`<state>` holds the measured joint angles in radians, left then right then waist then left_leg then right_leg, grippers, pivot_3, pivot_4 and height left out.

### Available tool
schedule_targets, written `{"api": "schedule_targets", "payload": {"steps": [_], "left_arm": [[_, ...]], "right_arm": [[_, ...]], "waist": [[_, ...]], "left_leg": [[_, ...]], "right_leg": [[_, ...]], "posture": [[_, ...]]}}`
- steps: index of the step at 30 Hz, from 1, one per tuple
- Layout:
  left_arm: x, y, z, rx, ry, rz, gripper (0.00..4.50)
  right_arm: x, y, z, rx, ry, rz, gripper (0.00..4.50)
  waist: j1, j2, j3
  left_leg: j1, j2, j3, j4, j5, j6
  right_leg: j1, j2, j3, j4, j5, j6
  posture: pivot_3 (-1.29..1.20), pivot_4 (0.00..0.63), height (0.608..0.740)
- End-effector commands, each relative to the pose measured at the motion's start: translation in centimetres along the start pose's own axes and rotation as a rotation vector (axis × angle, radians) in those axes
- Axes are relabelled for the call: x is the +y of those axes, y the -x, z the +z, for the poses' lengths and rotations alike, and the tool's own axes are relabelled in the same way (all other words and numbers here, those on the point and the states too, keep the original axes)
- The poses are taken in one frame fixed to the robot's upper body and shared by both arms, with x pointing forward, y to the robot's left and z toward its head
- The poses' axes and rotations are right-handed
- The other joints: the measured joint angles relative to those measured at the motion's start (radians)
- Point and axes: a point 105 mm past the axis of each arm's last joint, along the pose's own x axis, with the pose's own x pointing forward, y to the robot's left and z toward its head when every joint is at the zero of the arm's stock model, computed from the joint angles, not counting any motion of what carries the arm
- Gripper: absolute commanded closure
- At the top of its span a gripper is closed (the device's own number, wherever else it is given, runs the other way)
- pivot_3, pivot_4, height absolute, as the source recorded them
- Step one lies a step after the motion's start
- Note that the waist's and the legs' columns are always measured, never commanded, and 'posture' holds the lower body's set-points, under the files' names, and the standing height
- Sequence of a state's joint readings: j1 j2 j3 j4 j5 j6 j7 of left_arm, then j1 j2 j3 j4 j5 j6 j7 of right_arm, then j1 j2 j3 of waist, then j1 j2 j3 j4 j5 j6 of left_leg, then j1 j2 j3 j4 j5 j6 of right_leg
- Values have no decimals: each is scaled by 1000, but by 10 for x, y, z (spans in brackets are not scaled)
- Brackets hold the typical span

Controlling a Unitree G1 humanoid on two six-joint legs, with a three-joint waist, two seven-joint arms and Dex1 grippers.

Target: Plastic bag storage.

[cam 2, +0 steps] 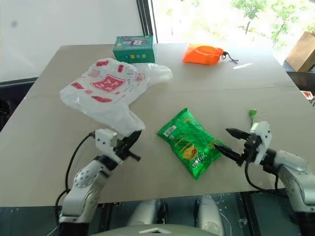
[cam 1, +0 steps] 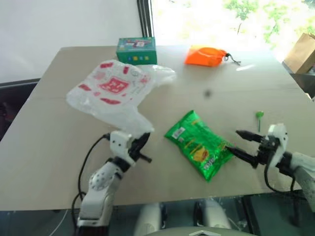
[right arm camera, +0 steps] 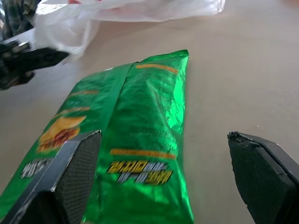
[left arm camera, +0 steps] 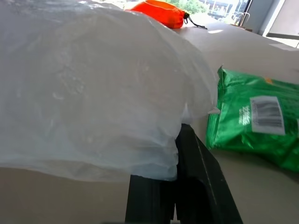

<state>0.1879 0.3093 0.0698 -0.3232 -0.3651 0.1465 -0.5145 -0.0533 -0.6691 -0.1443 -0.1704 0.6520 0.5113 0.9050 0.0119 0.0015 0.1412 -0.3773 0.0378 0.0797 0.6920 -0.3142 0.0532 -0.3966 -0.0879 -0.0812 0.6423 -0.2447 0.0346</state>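
Observation:
The plastic bag [cam 1: 115, 93], thin translucent white with red print, lies crumpled on the left half of the table [cam 1: 49, 147]. Its near corner trails down to my left gripper [cam 1: 140, 142]. In the left wrist view the black fingers [left arm camera: 196, 177] stand together with the bag's film [left arm camera: 93, 93] pinched between them and draped over them. My right gripper [cam 1: 234, 141] is open at the near right end of a green snack packet [cam 1: 199, 145]. One finger [right arm camera: 77, 163] lies over the packet's edge and the other is out to its side.
At the back of the table stand a green box [cam 1: 137, 50] and an orange drawstring pouch [cam 1: 206, 55]. A small green lollipop [cam 1: 259, 115] lies just beyond my right gripper. A brown paper bag [cam 1: 301, 53] stands off the table's far right corner.

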Motion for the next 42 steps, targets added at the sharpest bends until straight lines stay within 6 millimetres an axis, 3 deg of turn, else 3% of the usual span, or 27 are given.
{"api": "schedule_targets", "payload": {"steps": [1,3,10,16,19,25,27,28,34,37,42], "left_arm": [[21,24,18,-18,-64,78,4463],[27,30,17,-4,-79,107,4463],[32,34,16,-13,-83,191,4463],[28,33,2,-7,-65,205,4463],[29,31,3,-13,-67,207,4500],[27,26,12,-23,-81,187,4500],[28,22,14,-27,-85,175,4500],[28,20,16,-29,-87,168,4500],[28,-9,30,-89,-72,111,4500],[15,-35,40,-131,-74,31,4500],[-14,-72,55,-190,-59,-120,4500]], "right_arm": [[-1,-15,-8,122,-193,84,0],[3,-18,-11,172,-247,136,0],[29,-22,-44,441,-143,339,0],[26,-31,-65,537,-25,332,0],[15,-32,-73,570,63,280,814],[12,-30,-74,553,83,251,3456],[12,-29,-72,534,65,242,4309],[12,-29,-71,520,53,238,4432],[23,-32,-36,315,-124,268,4432],[26,-26,-14,213,-212,287,4432],[11,-13,7,110,-280,212,4432]], "waist": [[2,-1,1],[10,0,1],[5,-5,-2],[-1,-11,-6],[-2,-16,-11],[2,-20,-16],[2,-20,-17],[3,-21,-17],[3,-19,-16],[5,-15,-12],[5,-11,-9]], "left_leg": [[0,0,0,0,0,0],[-2,0,-3,0,0,1],[-4,-1,-4,0,-1,1],[-2,0,-4,0,-1,1],[0,1,-5,0,-1,2],[1,1,-5,0,-1,1],[1,1,-6,0,0,-1],[1,1,-6,0,0,-1],[-1,0,-7,0,1,-1],[-3,-1,-8,0,1,-1],[-4,-2,-6,0,1,-1]], "right_leg": [[0,0,0,0,0,0],[0,-1,-1,0,0,-1],[0,-1,-4,-3,0,0],[1,0,-4,-2,0,0],[2,1,-4,-1,0,0],[3,-1,-3,-1,0,-1],[3,-2,-3,-1,0,-1],[3,-2,-2,-1,-1,-3],[3,-7,-3,-1,-1,-2],[1,-5,-5,-1,0,-1],[1,-3,-7,-2,0,0]], "posture": [[0,150,740],[0,150,740],[0,150,740],[0,150,740],[0,150,740],[0,150,740],[0,150,740],[0,150,740],[0,150,740],[0,150,740],[0,150,740]]}}
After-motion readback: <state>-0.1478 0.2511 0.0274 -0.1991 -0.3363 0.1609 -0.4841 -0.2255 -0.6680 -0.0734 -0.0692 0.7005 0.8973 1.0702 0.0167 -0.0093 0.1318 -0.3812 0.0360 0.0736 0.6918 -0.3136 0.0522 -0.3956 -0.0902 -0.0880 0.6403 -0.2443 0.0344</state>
